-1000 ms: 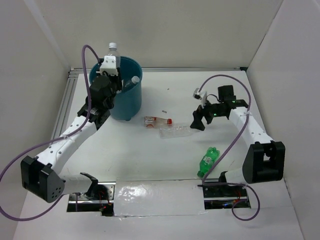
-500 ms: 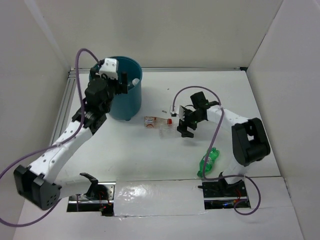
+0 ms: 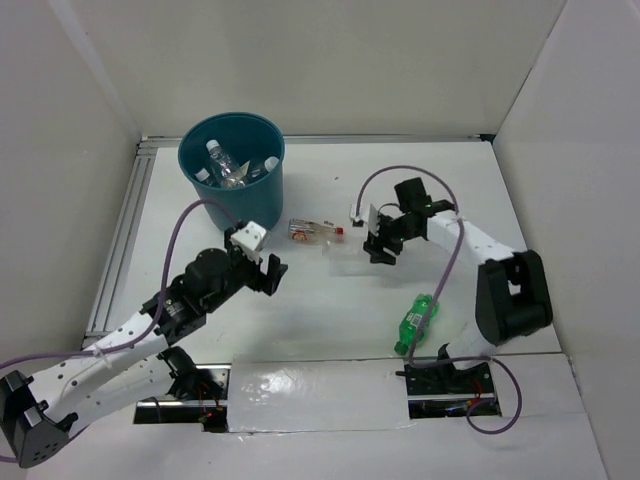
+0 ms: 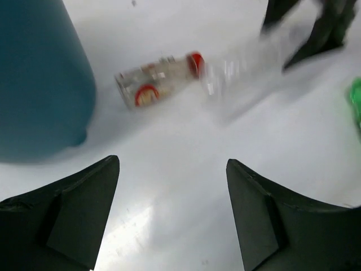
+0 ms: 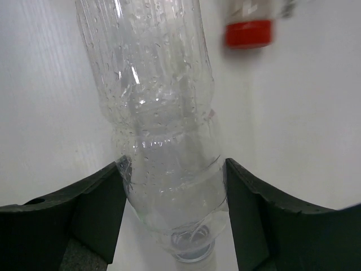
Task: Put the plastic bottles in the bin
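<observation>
The teal bin (image 3: 232, 200) stands at the back left with several clear white-capped bottles (image 3: 225, 165) inside. A red-capped bottle (image 3: 312, 231) (image 4: 155, 84) lies on the table right of it. Beside that lies a clear bottle (image 3: 350, 260) (image 5: 152, 101), with my right gripper (image 3: 381, 248) (image 5: 174, 164) shut on its neck end, fingers touching both sides. A green bottle (image 3: 415, 322) (image 4: 356, 99) lies near the right arm's base. My left gripper (image 3: 268, 272) (image 4: 172, 161) hangs open over bare table, near of the bin, holding nothing.
White walls close in the table on the left, back and right. A metal rail (image 3: 120, 240) runs along the left edge. Purple cables loop from both arms. The red-capped bottle (image 5: 248, 33) lies just beyond the clear bottle.
My left gripper opened over the bin, left a bottle there, and swung back toward the near middle of the table. My right gripper came down onto the clear bottle and closed against it.
</observation>
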### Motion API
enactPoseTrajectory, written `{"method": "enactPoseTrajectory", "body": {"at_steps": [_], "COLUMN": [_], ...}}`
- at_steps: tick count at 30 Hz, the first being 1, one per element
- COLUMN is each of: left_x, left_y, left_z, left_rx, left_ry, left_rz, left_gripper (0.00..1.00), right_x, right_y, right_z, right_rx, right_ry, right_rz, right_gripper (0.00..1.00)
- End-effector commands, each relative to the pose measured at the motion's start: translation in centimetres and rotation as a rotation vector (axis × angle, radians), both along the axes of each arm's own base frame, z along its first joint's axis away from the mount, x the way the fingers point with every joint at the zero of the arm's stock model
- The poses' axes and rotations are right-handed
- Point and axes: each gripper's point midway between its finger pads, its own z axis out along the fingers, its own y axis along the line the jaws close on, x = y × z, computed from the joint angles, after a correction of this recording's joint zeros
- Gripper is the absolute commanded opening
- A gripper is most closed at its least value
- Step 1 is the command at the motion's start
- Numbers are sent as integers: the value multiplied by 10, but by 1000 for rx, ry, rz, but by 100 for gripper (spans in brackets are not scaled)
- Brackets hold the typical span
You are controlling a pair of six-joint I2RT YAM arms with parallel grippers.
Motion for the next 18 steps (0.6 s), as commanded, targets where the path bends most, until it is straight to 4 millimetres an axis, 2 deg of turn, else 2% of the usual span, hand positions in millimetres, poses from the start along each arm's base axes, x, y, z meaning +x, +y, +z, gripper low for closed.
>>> {"method": "enactPoseTrajectory", "body": {"at_steps": [1, 2, 3, 4, 5, 6, 7, 8, 9, 10, 11, 12, 13, 14, 15, 16, 17, 18], "left_x": [-14, -13, -18, -16, -17, -21, -22, -23, -24, -28, -28, -28, -31, -33, -31, -31, -31, -32], "left_y": [-11, -9, -16, -15, -18, -26, -29, -31, -37, -43, -45, -46, -50, -51, -53, -57, -58, -63], "left_z": [2, -2, -6, -19, -24, -26, -32, -37, -45, -47, -51, -59, -64, -67, -65, -62, -69, -66], "left_rx": [-132, -133, -128, -112, -102, -98, -85, -80, -61, -65, -60, -55, -50, -48, -71, -81, -72, -81], "left_ry": [39, 49, 62, 91, 104, 107, 113, 129, 141, 147, 159, 188, 201, 211, 224, 227, 245, 250], "left_rz": [20, 35, 20, 52, 54, 28, 27, 31, 20, 10, 16, 27, 19, 30, 49, 52, 60, 54], "left_gripper": [89, 89, 89, 89, 89, 89, 89, 89, 89, 89, 89, 89, 89, 90, 90, 90, 91, 91], "right_x": [30, 34, 47, 53, 61, 63, 78, 81, 77, 93, 95, 86, 108, 110, 100, 106, 118, 116], "right_y": [23, 27, 38, 47, 61, 77, 93, 107, 130, 151, 167, 187, 211, 224, 235, 242, 266, 274], "right_z": [141, 162, 189, 212, 254, 274, 289, 323, 338, 335, 343, 389, 362, 365, 409, 406, 381, 382], "right_rx": [223, 259, 314, 386, 451, 502, 555, 630, 677, 704, 742, 808, 804, 843, 918, 943, 962, 998], "right_ry": [-272, -290, -346, -338, -409, -428, -469, -487, -493, -484, -447, -508, -432, -358, -406, -369, -309, -250], "right_rz": [17, 5, 3, -25, -8, 17, 39, 34, 83, 98, 100, 154, 144, 137, 186, 189, 214, 202], "right_gripper": [18, 16, 16, 16, 16, 16, 16, 16, 16, 16, 16, 17, 17, 17, 19, 19, 20, 21]}}
